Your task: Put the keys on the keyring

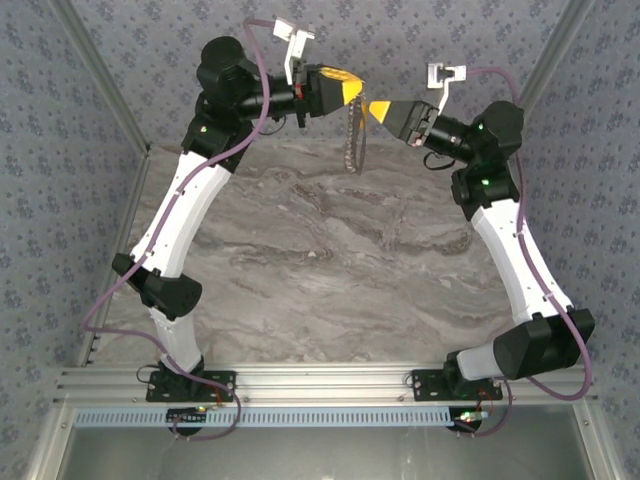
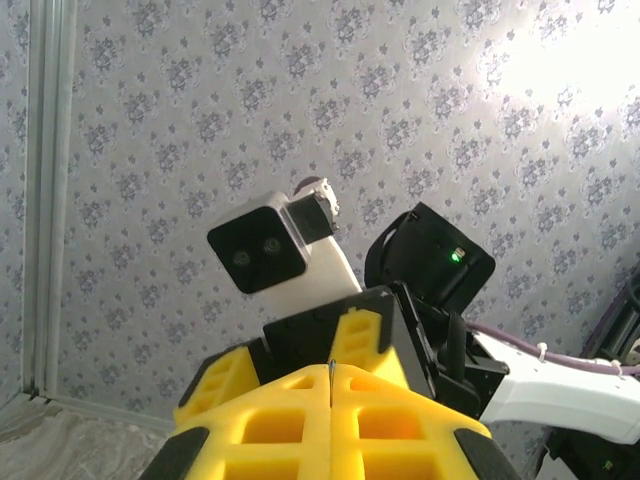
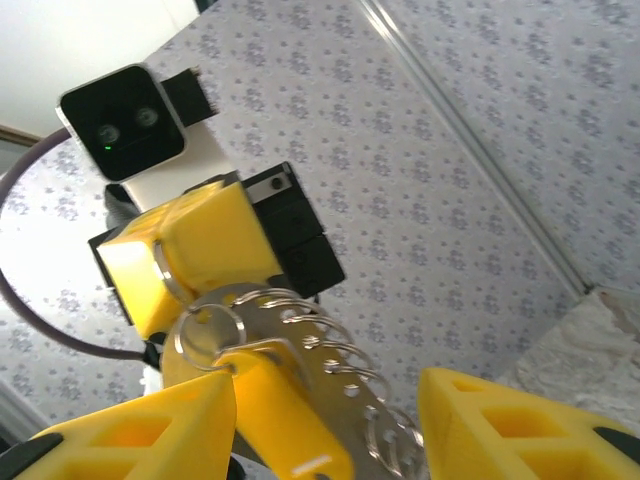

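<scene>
grey beaded keyring (image 1: 352, 140), flat loop with small metal rings along its edge, dangles above marbled surface (image 1: 320, 270). left end effector (image 1: 356, 90) pinched together on its top. right end effector (image 1: 374, 108), jaws apart, just beside the loop.

The left arm (image 1: 185, 215) and right arm (image 1: 515, 255) both rise from their bases and bend inward, so the left gripper (image 1: 347, 90), fingers pressed tight together, points at the right gripper (image 1: 376, 109), whose fingers stand apart, their yellow tips just beside each other
</scene>
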`<action>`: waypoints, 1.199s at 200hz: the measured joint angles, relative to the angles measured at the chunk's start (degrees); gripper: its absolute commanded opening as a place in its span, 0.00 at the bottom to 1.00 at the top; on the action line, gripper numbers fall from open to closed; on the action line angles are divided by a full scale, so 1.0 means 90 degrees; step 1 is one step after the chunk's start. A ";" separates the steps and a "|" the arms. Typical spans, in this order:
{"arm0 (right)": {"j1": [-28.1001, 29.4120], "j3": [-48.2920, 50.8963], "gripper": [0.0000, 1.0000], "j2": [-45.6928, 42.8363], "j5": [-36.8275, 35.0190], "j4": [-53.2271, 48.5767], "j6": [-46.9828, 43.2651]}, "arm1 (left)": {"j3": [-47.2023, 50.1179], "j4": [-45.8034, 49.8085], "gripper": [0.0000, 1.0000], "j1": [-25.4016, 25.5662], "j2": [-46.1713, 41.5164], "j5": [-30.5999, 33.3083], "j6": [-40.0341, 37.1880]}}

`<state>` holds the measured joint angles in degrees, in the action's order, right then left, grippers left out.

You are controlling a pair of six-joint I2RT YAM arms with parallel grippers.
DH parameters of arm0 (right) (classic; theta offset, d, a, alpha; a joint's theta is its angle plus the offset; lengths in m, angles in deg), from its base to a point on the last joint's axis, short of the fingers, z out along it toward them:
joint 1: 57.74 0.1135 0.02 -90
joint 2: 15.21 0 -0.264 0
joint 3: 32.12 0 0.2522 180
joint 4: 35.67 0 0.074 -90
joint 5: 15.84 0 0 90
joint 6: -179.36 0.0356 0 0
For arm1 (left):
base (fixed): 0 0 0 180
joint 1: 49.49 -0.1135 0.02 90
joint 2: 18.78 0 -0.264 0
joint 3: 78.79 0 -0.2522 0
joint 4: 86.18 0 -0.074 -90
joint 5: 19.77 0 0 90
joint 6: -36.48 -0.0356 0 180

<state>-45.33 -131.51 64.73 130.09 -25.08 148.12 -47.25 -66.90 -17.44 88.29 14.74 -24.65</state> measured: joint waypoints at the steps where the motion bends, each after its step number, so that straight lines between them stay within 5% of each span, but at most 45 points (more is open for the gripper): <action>1: 0.0007 -0.0002 0.53 0.0000 0.0002 0.0007 0.0002 | 0.0000 -0.0002 0.00 0.0000 0.0000 0.0000 0.0005; 36: 0.0185 -0.0002 0.46 0.0073 0.0002 0.0357 0.0214 | 0.0007 -0.0155 0.00 0.0000 0.0000 0.0002 0.0141; 103: 0.0257 -0.0002 0.00 0.0141 0.0032 0.0777 0.0568 | 0.0032 -0.0223 0.00 -0.0015 0.0005 0.0114 0.0262; 240: 0.0695 -0.0221 0.00 0.0418 -0.0165 0.0508 0.0495 | 0.0549 -0.0792 0.00 -0.0104 -0.0104 0.0372 0.0478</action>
<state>-39.08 -133.50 68.49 128.60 -20.51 152.58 -42.31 -74.03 -18.38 87.35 18.09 -20.35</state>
